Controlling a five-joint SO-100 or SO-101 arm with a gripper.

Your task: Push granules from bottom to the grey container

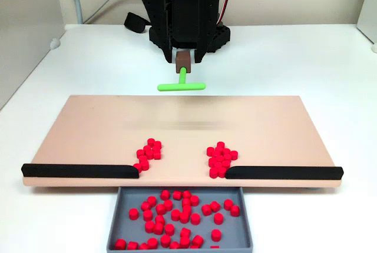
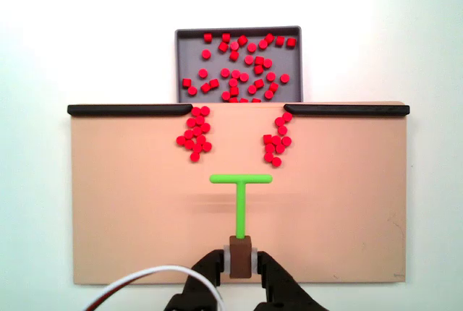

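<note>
The black two-fingered hand is pinched on a small brown block that forms the grip end of a bright green T-shaped plastic pusher bar, its fingers pressed against either side of the block. In the fixed view from behind the arm, the bar's stem runs straight away from the hand and its crossbar lies level over the bare middle of a wide tan rectangular board. In the fixed view facing the arm, the same hand holds the bar up near the board's far edge. Beyond the crossbar, tiny bright red cylindrical plastic granules sit in two clusters on the board, one on each side of a gap between two black strips that edge the board. Past that gap lies a shallow slate-grey rectangular container with low walls, touching the board's edge and already holding many scattered granules. Board and container rest on a plain white surface, and a white cable curves in beside the arm.
</note>
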